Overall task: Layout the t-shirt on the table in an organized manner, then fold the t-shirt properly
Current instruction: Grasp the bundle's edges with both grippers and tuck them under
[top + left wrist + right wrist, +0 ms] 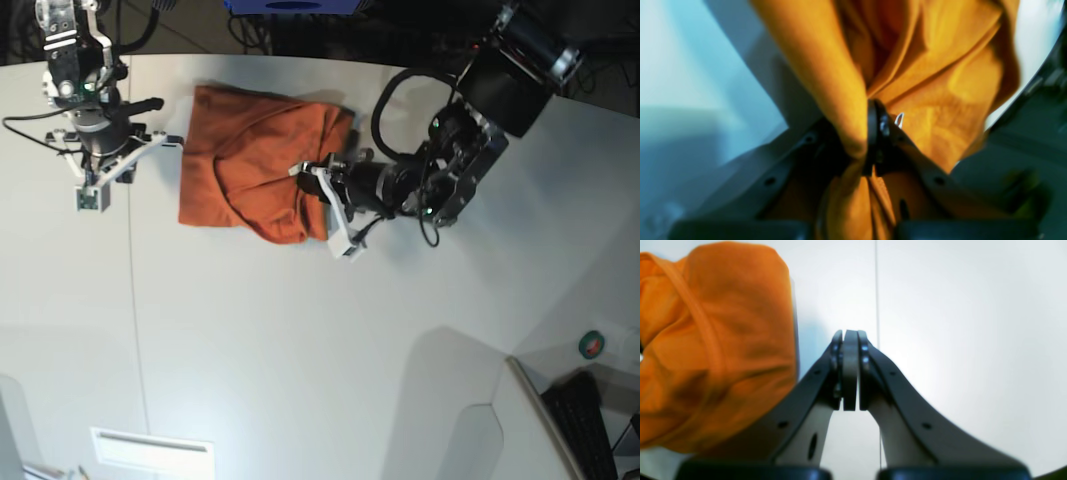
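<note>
My left pincer (875, 133) clamps bunched shirt (262, 175); right pincer (850, 370) closed, empty. Risk: one-sided pull drags heap across table (300, 350), no spreading.

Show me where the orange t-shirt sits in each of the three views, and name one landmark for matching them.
Left wrist: the t-shirt fills the centre and top, pinched in the left gripper.
Right wrist: bunched at the left edge, beside the closed, empty right gripper.
Base: crumpled at upper centre on the table.
Shared landmark: the thin dark seam, also in the base view; hidden in the left wrist view.
</note>
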### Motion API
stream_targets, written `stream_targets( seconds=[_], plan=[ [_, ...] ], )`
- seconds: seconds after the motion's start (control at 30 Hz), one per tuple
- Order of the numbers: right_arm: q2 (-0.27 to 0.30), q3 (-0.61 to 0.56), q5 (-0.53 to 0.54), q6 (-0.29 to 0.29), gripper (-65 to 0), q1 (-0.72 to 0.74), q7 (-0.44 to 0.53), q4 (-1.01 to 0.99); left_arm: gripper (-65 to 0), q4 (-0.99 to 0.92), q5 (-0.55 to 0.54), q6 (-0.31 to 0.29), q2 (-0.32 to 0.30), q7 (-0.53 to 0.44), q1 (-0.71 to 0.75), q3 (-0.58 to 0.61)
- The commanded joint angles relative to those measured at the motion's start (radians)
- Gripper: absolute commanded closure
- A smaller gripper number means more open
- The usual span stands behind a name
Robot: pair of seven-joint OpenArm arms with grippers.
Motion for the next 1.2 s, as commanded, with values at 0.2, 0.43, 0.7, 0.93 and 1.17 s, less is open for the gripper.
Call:
stream_targets(
  seconds=[0.2,0.43,0.7,0.93,1.17],
  plan=[
    [0.003,0.133,0.009,0.041,0.0,0.004,0.018,-0.048,0.0,0.007,0.014,0.007,-0.001,0.017,-0.33,0.468],
    [0.003,0.15,0.01,0.041,0.0,0.002,0.018,-0.092,0.0,0.007,0.161,0.007,0.128,0.014,-0.465,0.687],
    [0.003,0.15,0.01,0.041,0.0,-0.01,0.018,-0.1,0.0,0.005,0.66,-0.019,0.267,0.012,-0.348,0.709],
    [0.002,0.147,0.01,0.038,0.0,-0.024,0.016,-0.117,0.0,0.005,0.853,-0.13,0.287,-0.057,-0.312,0.705],
    [0.002,0.149,0.01,0.038,0.0,-0.024,0.016,-0.132,0.0,0.007,0.836,-0.131,0.289,-0.098,-0.316,0.705]
  ],
)
